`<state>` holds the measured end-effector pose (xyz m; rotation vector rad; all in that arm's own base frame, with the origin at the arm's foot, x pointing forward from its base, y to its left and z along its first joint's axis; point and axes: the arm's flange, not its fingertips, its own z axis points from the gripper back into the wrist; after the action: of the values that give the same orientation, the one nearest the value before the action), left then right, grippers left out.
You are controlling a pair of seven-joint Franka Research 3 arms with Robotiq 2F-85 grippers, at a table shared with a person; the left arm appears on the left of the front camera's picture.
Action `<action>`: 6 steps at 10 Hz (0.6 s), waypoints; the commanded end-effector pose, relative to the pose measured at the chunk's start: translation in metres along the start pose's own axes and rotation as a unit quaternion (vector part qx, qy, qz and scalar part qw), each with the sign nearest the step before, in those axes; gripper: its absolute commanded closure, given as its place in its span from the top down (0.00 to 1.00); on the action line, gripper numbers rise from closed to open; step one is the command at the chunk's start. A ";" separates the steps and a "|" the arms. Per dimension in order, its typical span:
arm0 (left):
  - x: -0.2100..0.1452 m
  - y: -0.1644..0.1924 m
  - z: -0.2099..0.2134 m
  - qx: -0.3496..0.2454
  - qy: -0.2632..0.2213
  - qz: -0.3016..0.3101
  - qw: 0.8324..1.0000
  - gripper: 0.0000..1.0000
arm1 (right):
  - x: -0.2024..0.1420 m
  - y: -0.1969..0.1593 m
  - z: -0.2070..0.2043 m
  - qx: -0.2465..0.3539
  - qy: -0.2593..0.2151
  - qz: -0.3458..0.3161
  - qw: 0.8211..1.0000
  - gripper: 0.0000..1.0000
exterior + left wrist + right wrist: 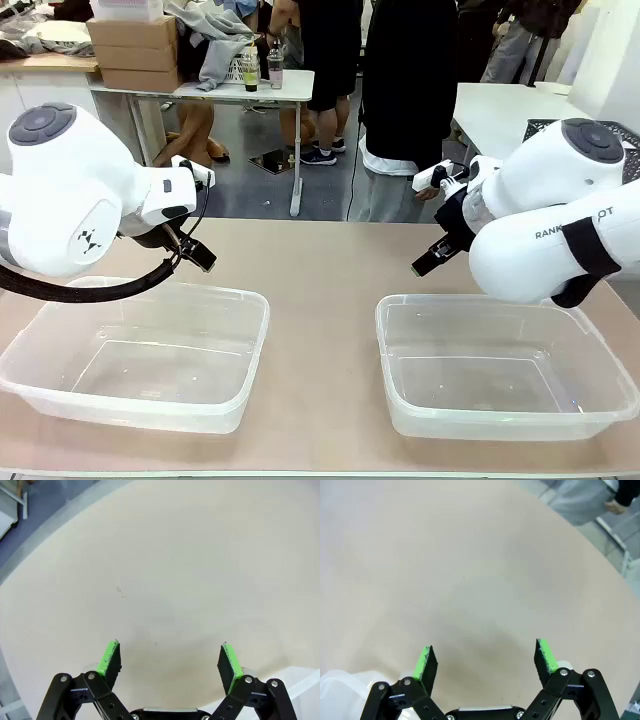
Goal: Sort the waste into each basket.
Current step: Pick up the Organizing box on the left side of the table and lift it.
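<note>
Near edge of tan table (320,250): left clear rectangular plastic tub (220,292) and right clear rectangular plastic tub (470,299), long sides along that edge, nothing inside. Just past each far rim: left gripper (197,255), right gripper (425,265), fingers spread, holding nothing. Each arm is nearest its own tub.

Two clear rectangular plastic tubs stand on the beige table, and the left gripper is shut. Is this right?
No. The left gripper is open: the left wrist view shows its green pads wide apart. The two clear rectangular plastic tubs stand on the beige table.
</note>
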<state>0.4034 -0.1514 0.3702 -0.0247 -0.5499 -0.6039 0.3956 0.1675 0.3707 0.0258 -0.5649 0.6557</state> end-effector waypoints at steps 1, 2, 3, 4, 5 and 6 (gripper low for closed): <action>0.000 0.000 0.000 0.000 0.000 0.000 1.000 1.00 | 0.000 0.000 0.000 0.000 0.000 0.000 1.000 1.00; 0.000 0.000 0.000 0.000 0.000 0.000 1.000 1.00 | 0.000 0.000 0.000 0.000 0.000 0.000 1.000 1.00; 0.000 0.000 0.000 0.000 0.000 0.000 1.000 1.00 | 0.000 0.000 0.000 0.000 0.000 0.000 1.000 1.00; 0.000 0.000 0.000 0.000 0.000 0.000 1.000 1.00 | 0.000 0.000 0.000 0.000 0.000 0.000 1.000 1.00; 0.000 0.000 0.000 0.000 0.000 0.000 1.000 1.00 | 0.000 0.000 0.000 0.000 0.000 0.000 1.000 1.00; 0.000 0.000 0.000 0.000 0.000 0.000 1.000 1.00 | 0.000 0.000 0.000 0.000 0.000 0.000 1.000 1.00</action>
<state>0.4034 -0.1514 0.3702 -0.0249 -0.5499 -0.6034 0.3956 0.1676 0.3706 0.0252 -0.5649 0.6565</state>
